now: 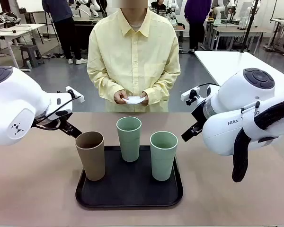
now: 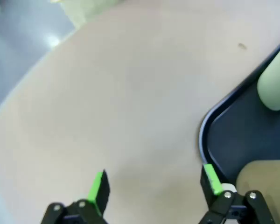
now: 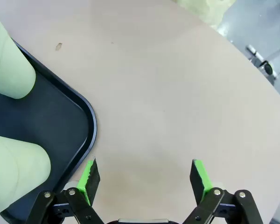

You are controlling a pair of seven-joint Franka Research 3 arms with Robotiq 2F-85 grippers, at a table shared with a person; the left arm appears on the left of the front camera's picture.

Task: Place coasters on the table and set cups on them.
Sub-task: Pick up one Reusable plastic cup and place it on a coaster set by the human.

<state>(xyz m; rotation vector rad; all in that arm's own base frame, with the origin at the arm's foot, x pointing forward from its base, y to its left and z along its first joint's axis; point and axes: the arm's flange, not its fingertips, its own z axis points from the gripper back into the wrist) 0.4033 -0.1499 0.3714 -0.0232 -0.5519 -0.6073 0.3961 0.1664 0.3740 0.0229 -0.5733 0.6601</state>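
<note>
A person at the far side holds white lacy coasters [image 1: 134, 100] in both hands above the table [image 1: 33, 189]. Three cups stand upright on a black tray [image 1: 128, 193]: a brown cup [image 1: 91, 155] at the left, a pale green cup [image 1: 128, 138] at the back and another pale green cup [image 1: 163, 155] at the right. My left gripper [image 2: 154, 184] hovers open over bare tabletop just left of the tray, beside the brown cup [image 2: 263, 179]. My right gripper [image 3: 144, 176] hovers open over the tabletop just right of the tray [image 3: 86, 121], with nothing between its fingers.
A white-topped table [image 1: 227, 61] stands at the back right. The beige top spreads bare to the left and right of the tray and between it and the person. A small dark fleck [image 3: 59, 45] marks the surface behind the tray.
</note>
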